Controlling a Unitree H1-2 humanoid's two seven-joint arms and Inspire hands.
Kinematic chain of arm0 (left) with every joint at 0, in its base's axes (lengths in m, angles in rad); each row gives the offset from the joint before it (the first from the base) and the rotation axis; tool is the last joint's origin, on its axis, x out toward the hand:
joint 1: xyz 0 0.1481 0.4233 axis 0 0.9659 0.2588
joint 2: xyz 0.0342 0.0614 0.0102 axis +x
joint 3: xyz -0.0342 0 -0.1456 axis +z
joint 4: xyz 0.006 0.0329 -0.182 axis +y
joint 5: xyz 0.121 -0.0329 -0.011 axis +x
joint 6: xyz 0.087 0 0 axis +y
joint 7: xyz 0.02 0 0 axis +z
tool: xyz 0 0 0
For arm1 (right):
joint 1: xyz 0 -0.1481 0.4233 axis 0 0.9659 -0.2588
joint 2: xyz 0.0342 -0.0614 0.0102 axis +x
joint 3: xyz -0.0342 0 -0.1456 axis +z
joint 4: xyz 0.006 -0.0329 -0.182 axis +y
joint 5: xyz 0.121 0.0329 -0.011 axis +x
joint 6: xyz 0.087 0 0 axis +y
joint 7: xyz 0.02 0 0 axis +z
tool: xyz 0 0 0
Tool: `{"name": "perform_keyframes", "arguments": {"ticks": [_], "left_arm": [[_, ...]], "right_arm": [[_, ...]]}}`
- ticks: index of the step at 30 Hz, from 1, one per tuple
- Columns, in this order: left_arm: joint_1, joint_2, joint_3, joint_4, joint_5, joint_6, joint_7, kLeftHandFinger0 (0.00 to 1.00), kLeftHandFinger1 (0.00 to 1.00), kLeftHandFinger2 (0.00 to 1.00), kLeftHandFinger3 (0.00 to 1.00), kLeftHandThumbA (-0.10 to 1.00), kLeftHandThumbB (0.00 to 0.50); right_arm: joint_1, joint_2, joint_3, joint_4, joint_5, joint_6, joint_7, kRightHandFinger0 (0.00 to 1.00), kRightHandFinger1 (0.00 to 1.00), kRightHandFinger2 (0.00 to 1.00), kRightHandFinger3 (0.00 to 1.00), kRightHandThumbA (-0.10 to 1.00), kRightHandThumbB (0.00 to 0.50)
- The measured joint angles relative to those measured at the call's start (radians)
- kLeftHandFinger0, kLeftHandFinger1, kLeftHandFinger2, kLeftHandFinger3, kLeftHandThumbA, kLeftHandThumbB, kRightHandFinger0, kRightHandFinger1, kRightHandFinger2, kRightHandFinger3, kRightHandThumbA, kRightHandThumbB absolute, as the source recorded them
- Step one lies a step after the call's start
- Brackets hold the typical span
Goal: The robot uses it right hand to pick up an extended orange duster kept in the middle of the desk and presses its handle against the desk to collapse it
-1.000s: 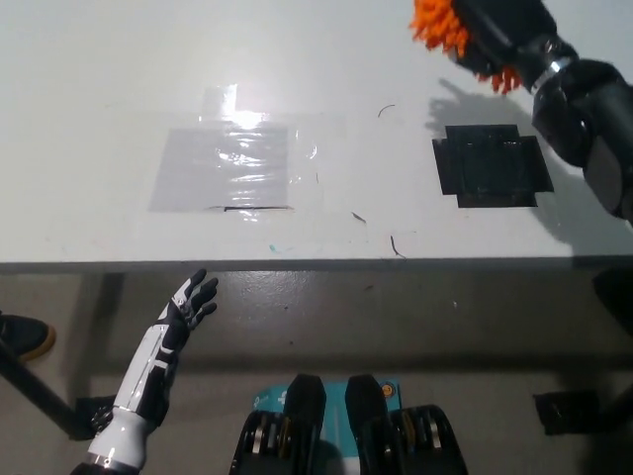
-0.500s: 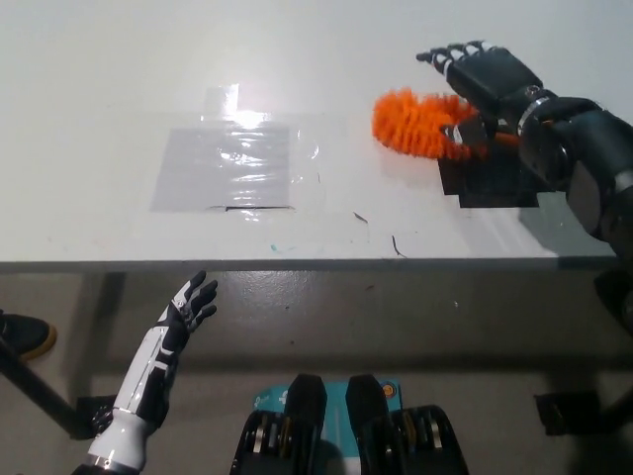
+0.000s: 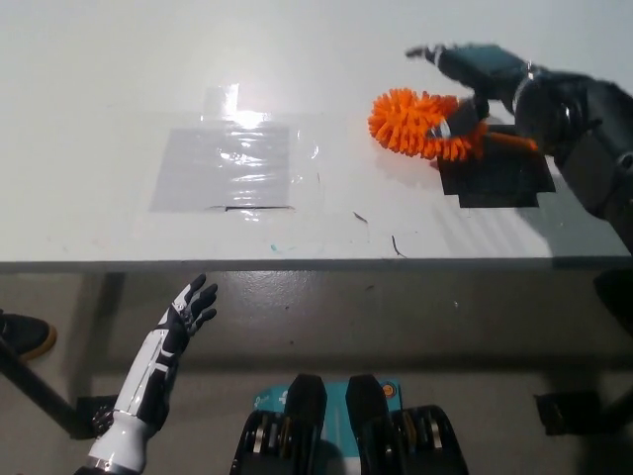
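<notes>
The orange duster point(image 3: 415, 123) lies on the white desk point(image 3: 119, 79) right of the middle, its fluffy head to the left. Its thin orange handle point(image 3: 510, 142) runs right over a black tape square point(image 3: 495, 176). My black right hand point(image 3: 477, 71) hovers just behind and above the duster, open, fingers spread toward the left. One dark finger point(image 3: 457, 121) reaches down across the duster's head; I cannot tell whether it touches. My white left hand point(image 3: 184, 315) rests open at the lower left, below the desk's front edge.
A clear shiny tape patch point(image 3: 227, 164) covers the desk left of the middle. The desk's front edge point(image 3: 297, 263) crosses the picture, with grey floor below it. A dark shoe point(image 3: 22, 336) shows at the far left on the floor.
A second ago my right hand held the duster up at the top right. The duster now lies on the desk and the hand has opened above it.
</notes>
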Motion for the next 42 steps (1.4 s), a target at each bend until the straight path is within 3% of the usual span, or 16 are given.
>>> {"name": "perform_keyframes", "arguments": {"ticks": [3,4,5,8,12,13,15,21,22,23,26,28,29,30,36,42], "left_arm": [[0.002,0.0,0.0,0.001,0.0,0.0,0.0,1.0,1.0,1.0,1.0,1.0,0.074],[0.004,0.0,0.0,0.002,0.0,0.0,0.0,1.0,1.0,1.0,1.0,1.0,0.1],[0.005,0.0,0.0,0.002,0.0,0.0,0.0,1.0,1.0,1.0,1.0,1.0,0.105],[0.005,0.0,0.0,0.004,0.0,0.0,0.0,1.0,1.0,1.0,1.0,1.0,0.136],[0.008,-0.001,0.0,0.004,0.0,0.001,0.0,1.0,1.0,1.0,1.0,1.0,0.068],[0.009,-0.001,0.0,0.004,0.0,0.001,0.0,1.0,1.0,1.0,1.0,1.0,0.075],[0.011,-0.001,0.0,0.005,0.0,0.001,0.0,1.0,1.0,1.0,1.0,1.0,0.113],[0.015,-0.002,0.0,0.007,0.0,0.006,0.0,1.0,1.0,1.0,1.0,1.0,0.113],[0.016,-0.002,0.0,0.007,0.0,0.007,0.0,1.0,1.0,1.0,1.0,1.0,0.108],[0.017,-0.002,-0.001,0.007,0.0,0.008,0.0,1.0,1.0,1.0,1.0,1.0,0.109],[0.017,-0.005,-0.001,0.008,0.0,0.01,0.0,1.0,1.0,1.0,1.0,1.0,0.138],[0.018,-0.006,-0.001,0.008,0.0,0.011,0.0,1.0,1.0,1.0,1.0,1.0,0.138],[0.018,-0.007,-0.001,0.008,0.0,0.011,0.0,1.0,1.0,1.0,1.0,1.0,0.125],[0.019,-0.007,-0.001,0.008,0.0,0.011,0.0,1.0,1.0,1.0,1.0,1.0,0.136],[0.02,-0.01,-0.001,0.009,0.001,0.012,0.0,1.0,1.0,1.0,1.0,1.0,0.146],[0.019,-0.009,-0.001,0.009,0.001,0.015,0.0,1.0,1.0,1.0,1.0,1.0,0.145]], "right_arm": [[0.002,-0.021,-0.041,-0.109,0.031,0.03,0.04,1.0,1.0,1.0,1.0,0.97,0.449],[0.004,-0.031,-0.056,-0.147,0.042,0.041,0.053,1.0,1.0,1.0,1.0,1.0,0.492],[0.008,-0.039,-0.066,-0.178,0.049,0.051,0.062,1.0,1.0,1.0,1.0,1.0,0.5],[0.031,-0.07,-0.097,-0.286,0.069,0.083,0.093,1.0,1.0,1.0,1.0,0.98,0.474],[0.099,-0.11,-0.135,-0.421,0.094,0.121,0.12,1.0,1.0,1.0,1.0,1.0,0.5],[0.115,-0.117,-0.143,-0.442,0.098,0.127,0.123,1.0,1.0,1.0,1.0,1.0,0.445],[0.153,-0.131,-0.162,-0.488,0.107,0.14,0.128,1.0,1.0,1.0,1.0,1.0,0.437],[0.377,-0.205,-0.268,-0.681,0.158,0.2,0.139,1.0,1.0,1.0,1.0,1.0,0.453],[0.421,-0.214,-0.284,-0.71,0.167,0.209,0.14,1.0,1.0,1.0,1.0,1.0,0.341],[0.456,-0.223,-0.299,-0.739,0.173,0.215,0.141,1.0,1.0,1.0,1.0,1.0,0.335],[0.577,-0.232,-0.348,-0.832,0.194,0.224,0.138,1.0,1.0,1.0,1.0,1.0,0.418],[0.683,-0.223,-0.369,-0.908,0.21,0.226,0.135,1.0,1.0,1.0,1.0,1.0,0.418],[0.729,-0.217,-0.377,-0.934,0.214,0.226,0.134,1.0,1.0,1.0,1.0,1.0,0.361],[0.781,-0.208,-0.384,-0.97,0.221,0.227,0.133,1.0,1.0,1.0,1.0,1.0,0.349],[1.044,-0.083,-0.385,-1.18,0.254,0.218,0.113,1.0,1.0,1.0,1.0,1.0,0.391],[1.208,0.044,-0.381,-1.367,0.288,0.197,0.097,1.0,1.0,1.0,1.0,1.0,0.375]]}}
